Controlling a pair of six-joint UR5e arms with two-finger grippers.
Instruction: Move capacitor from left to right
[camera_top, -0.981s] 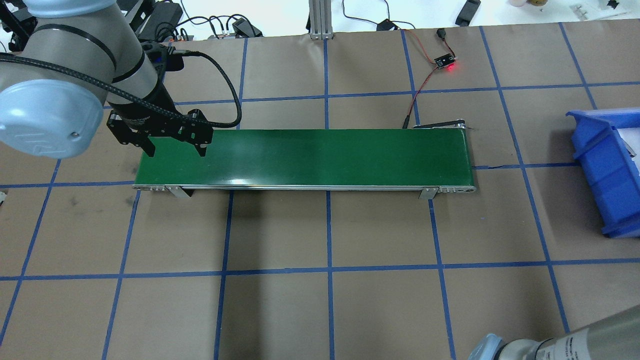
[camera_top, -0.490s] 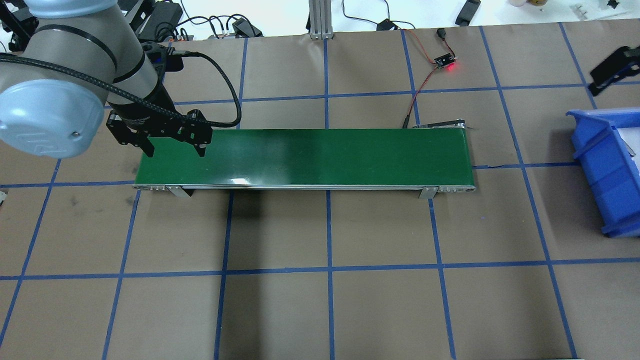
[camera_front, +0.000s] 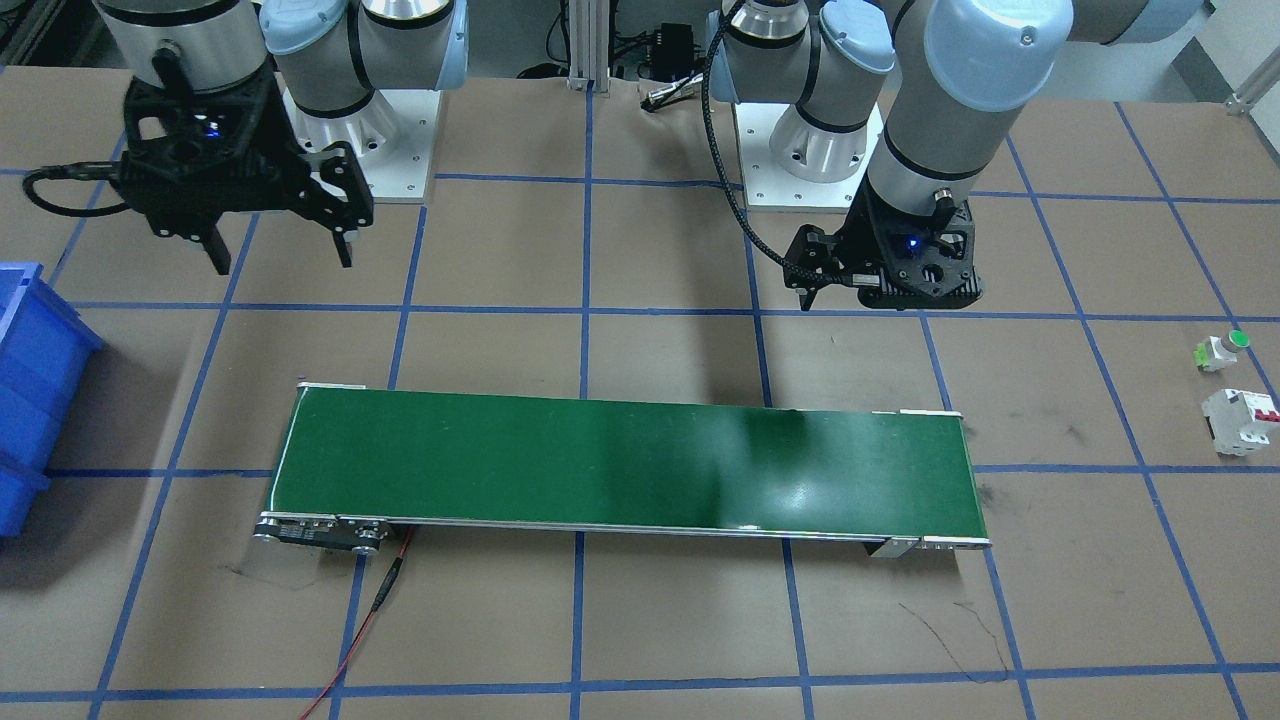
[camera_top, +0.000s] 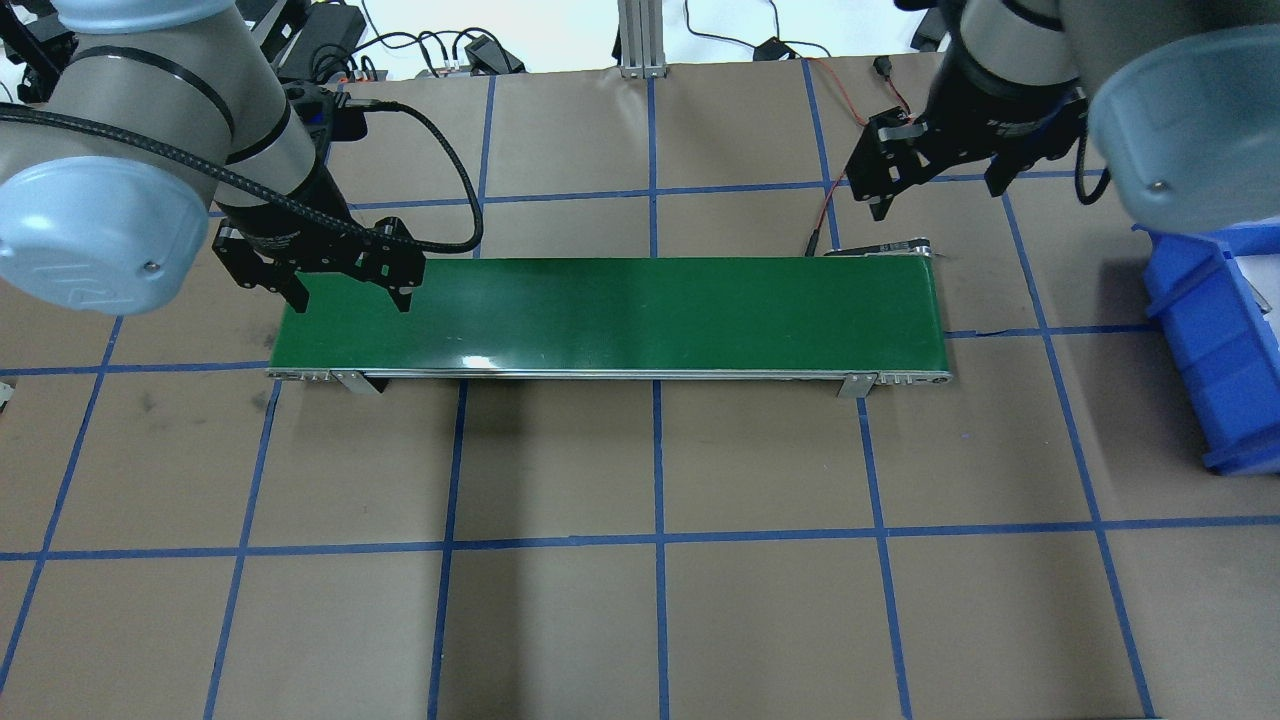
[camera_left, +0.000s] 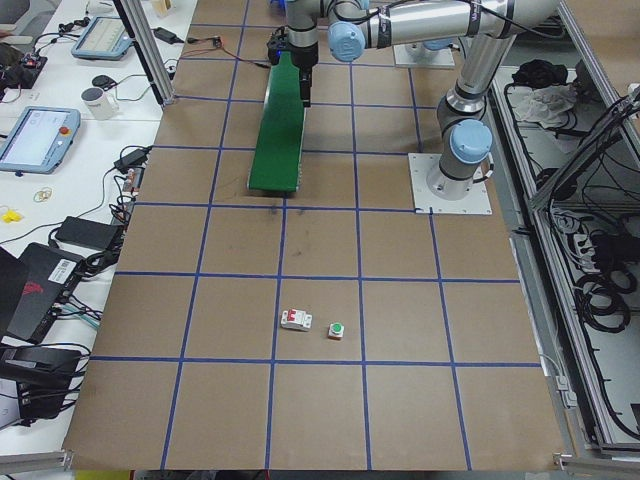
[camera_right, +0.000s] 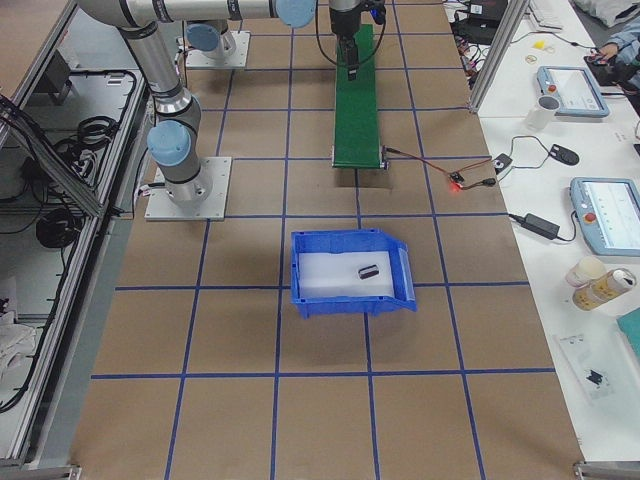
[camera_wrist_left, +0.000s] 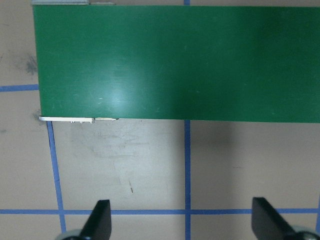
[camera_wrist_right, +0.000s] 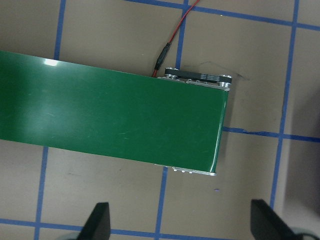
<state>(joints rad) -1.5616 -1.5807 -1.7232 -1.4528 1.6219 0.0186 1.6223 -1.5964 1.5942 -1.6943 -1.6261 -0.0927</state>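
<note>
The capacitor (camera_right: 368, 270) is a small dark cylinder lying on the white floor of the blue bin (camera_right: 345, 236); it shows in the exterior right view and partly in the top view. My left gripper (camera_top: 350, 298) is open and empty, hovering at the left end of the green conveyor belt (camera_top: 610, 315). Its wrist view shows its open gripper (camera_wrist_left: 182, 220) above bare table beside the belt (camera_wrist_left: 175, 60). My right gripper (camera_top: 938, 195) is open and empty, just beyond the belt's right end. In the front-facing view the right gripper (camera_front: 283, 258) hangs above the table.
The blue bin (camera_top: 1215, 340) stands at the table's right edge. A white breaker (camera_front: 1240, 420) and a green-capped push-button (camera_front: 1222, 350) sit on the table far to my left. A red wire (camera_top: 830, 205) runs to the belt's far right corner.
My right arm has swung in from the right edge; its gripper now hangs beyond the belt's right end. The left arm has not moved.
</note>
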